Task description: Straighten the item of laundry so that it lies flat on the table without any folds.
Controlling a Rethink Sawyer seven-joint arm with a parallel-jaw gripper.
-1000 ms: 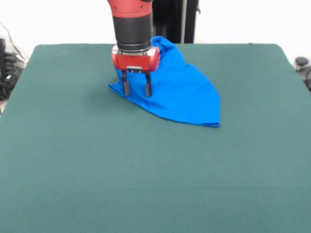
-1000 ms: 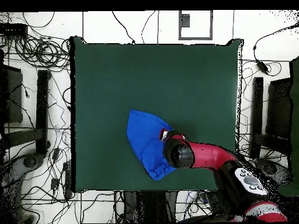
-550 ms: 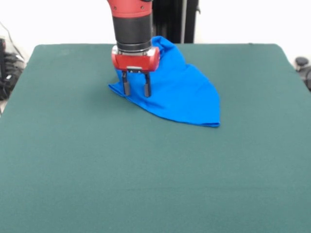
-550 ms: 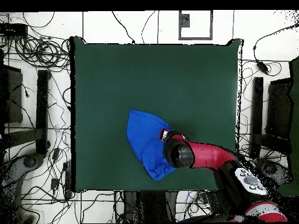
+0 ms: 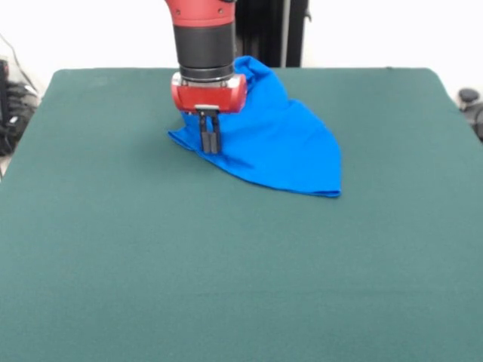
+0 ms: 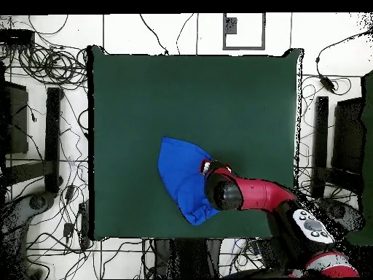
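In the front view, the gripper [image 5: 209, 142] stands at the blue T-shirt's [image 5: 279, 139] nine o'clock corner, fingers pinched together on the cloth edge. The shirt lies folded into a rough triangle at the green table's [image 5: 226, 264] twelve o'clock side.

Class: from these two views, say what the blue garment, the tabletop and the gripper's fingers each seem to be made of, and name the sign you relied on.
T-shirt: thin matte cloth; it lies in soft folds. Table: dark green, felt-like, no shine. Gripper fingers: dark and rigid, probably metal or plastic; closed on the shirt's edge.
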